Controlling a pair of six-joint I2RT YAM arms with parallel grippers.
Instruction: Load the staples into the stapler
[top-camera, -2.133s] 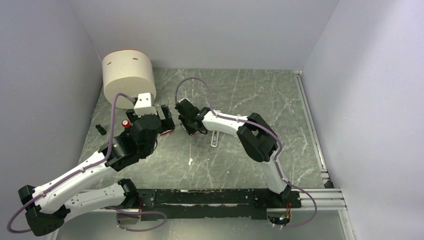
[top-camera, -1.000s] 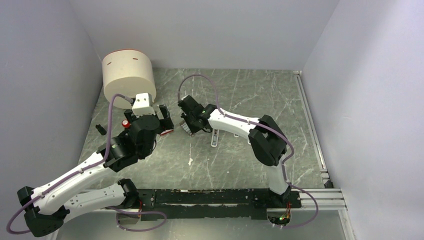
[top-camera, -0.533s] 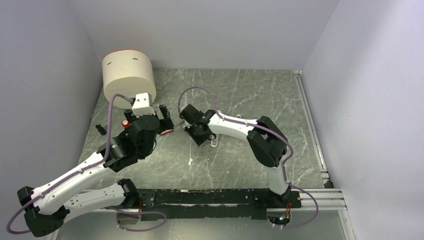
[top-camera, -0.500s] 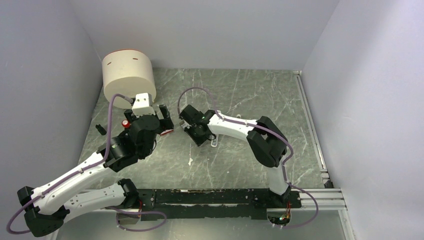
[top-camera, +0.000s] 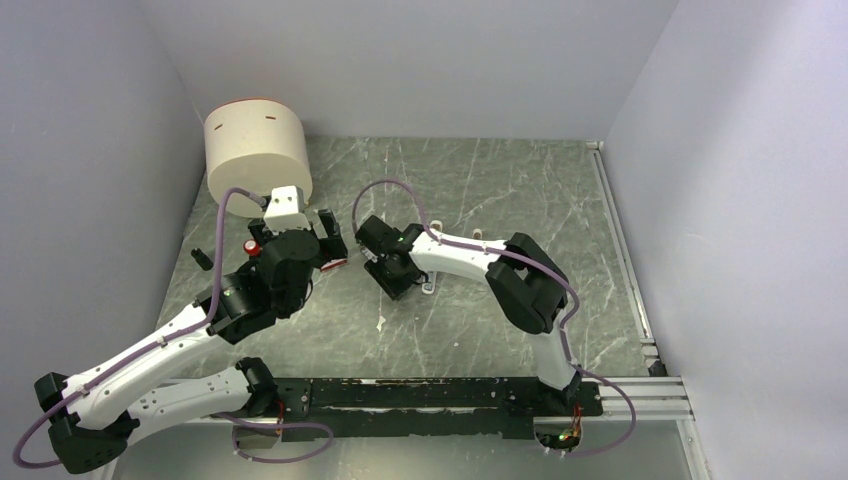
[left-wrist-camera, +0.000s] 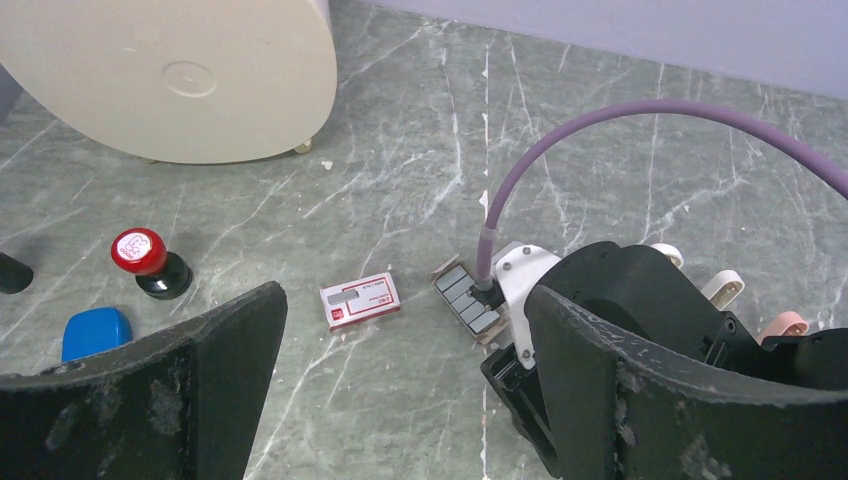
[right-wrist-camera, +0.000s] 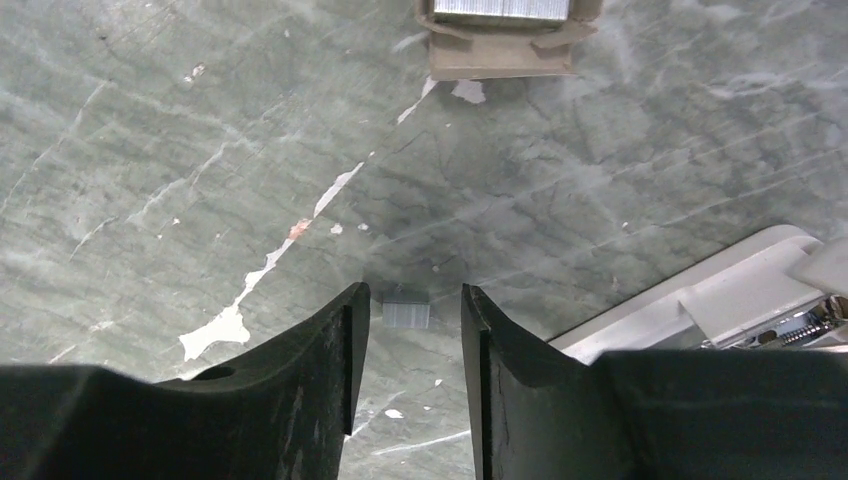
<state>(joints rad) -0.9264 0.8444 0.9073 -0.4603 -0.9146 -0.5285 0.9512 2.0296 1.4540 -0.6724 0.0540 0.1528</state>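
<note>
A small dark grey block of staples (right-wrist-camera: 405, 313) lies on the table between the tips of my right gripper (right-wrist-camera: 413, 295). The jaws stand close on either side of it with a gap on each side, so the gripper is open. A cardboard tray with more staples (right-wrist-camera: 503, 12) lies just beyond, also in the left wrist view (left-wrist-camera: 467, 300). The white stapler (right-wrist-camera: 720, 290) lies to the right of my right fingers; only its end shows in the top view (top-camera: 429, 288). The red-and-white box (left-wrist-camera: 360, 300) lies under my left gripper (left-wrist-camera: 403, 295), which is wide open and empty above the table.
A cream round container (top-camera: 257, 150) stands at the back left. A red-topped stamp (left-wrist-camera: 145, 260), a blue piece (left-wrist-camera: 95, 333) and a black piece (top-camera: 201, 257) lie on the left. A pink stubby piece (left-wrist-camera: 785, 323) lies behind the right arm. Walls enclose the table.
My right gripper has swung from over the staple tray toward the near side, now straddling a loose staple block. The left arm has not moved.
</note>
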